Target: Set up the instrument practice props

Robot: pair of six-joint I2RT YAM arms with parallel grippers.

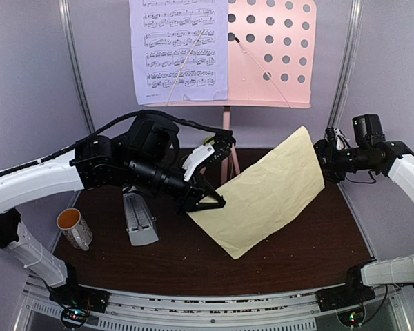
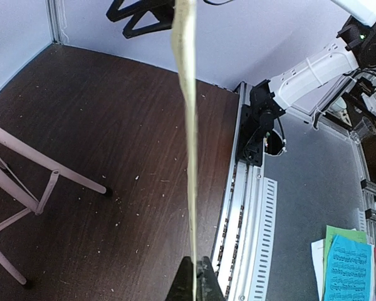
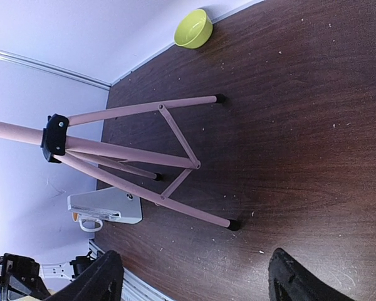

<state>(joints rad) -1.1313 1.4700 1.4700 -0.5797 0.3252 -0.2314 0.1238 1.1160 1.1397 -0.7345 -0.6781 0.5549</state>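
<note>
The pink music stand (image 1: 270,52) stands at the back, its tripod legs (image 3: 144,153) on the table. A lavender page (image 1: 179,52) rests on the left half of its perforated desk. My left gripper (image 1: 212,201) is shut on the lower left corner of a pale-yellow page (image 1: 262,189), which hangs tilted above the table and shows edge-on (image 2: 189,125) in the left wrist view. My right gripper (image 1: 323,160) stands open beside the page's upper right edge; nothing lies between its fingers (image 3: 100,279). The grey metronome (image 1: 139,219) stands at the front left.
A white mug (image 1: 74,227) with an orange inside sits left of the metronome. A lime-green bowl (image 3: 194,28) lies by the back wall. More printed sheets (image 2: 348,266) lie off the table, past the metal rail (image 2: 238,207).
</note>
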